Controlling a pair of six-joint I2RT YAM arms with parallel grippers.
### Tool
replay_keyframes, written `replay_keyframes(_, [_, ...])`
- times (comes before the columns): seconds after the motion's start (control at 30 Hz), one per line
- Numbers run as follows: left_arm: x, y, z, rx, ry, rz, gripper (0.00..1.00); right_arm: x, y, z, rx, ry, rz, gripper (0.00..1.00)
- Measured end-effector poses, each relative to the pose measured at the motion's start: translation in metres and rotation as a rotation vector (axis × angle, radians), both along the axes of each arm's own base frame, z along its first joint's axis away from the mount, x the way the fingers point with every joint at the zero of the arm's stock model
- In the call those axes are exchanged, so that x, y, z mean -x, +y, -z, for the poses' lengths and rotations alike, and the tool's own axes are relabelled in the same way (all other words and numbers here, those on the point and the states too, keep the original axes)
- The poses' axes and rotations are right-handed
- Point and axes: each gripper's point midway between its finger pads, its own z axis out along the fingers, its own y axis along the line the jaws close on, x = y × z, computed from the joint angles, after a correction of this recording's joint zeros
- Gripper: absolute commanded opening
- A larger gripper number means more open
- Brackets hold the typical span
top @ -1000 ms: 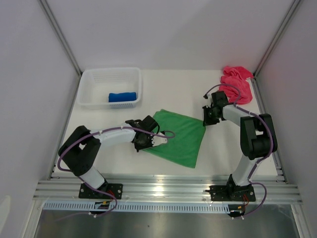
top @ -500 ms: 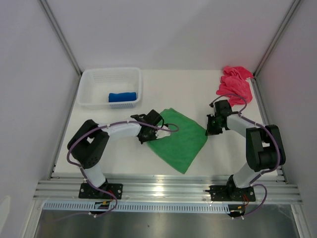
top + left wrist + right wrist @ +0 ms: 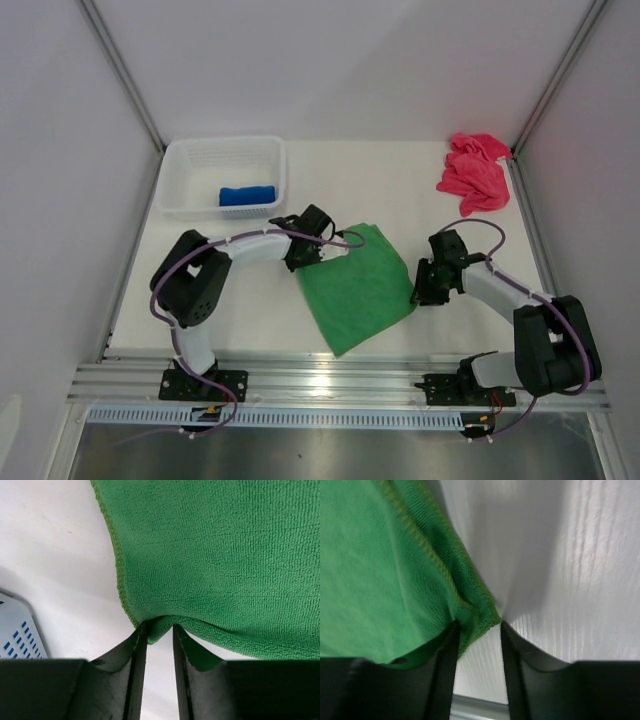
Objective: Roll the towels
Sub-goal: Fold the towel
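Two narrow pinches carry everything: the left gripper (image 3: 156, 630) and right gripper (image 3: 477, 625) are each opening on a corner of the soft green cloth towel (image 3: 355, 285), spread on the white table (image 3: 250, 310) between them — pulling apart too hard could slip a hem free, leaving it skewed.

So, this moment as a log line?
left hand: opening on green cloth towel corner; right hand: opening on another corner; blue cloth towel: in white plastic basket; pink cloth towel: crumpled
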Motion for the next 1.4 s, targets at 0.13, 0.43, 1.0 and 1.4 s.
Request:
replay_keyframes(0.13, [-0.002, 0.002, -0.002, -0.001, -0.004, 0.001, 0.43, 0.009, -0.001, -0.009, 0.0, 0.016, 0.016, 0.61])
replay_keyframes(0.43, [-0.001, 0.014, -0.041, 0.041, -0.051, -0.033, 0.5, -0.084, 0.001, -0.101, 0.002, -0.228, -0.027, 0.61])
replay_keyframes(1.0, [0.021, 0.052, -0.032, 0.057, 0.086, -0.287, 0.47, -0.214, 0.079, -0.013, -0.07, -0.219, -0.411, 0.59])
replay_keyframes(1.4, [0.021, 0.062, -0.02, 0.035, 0.123, -0.328, 0.47, -0.213, 0.097, -0.01, -0.127, -0.24, -0.464, 0.26])
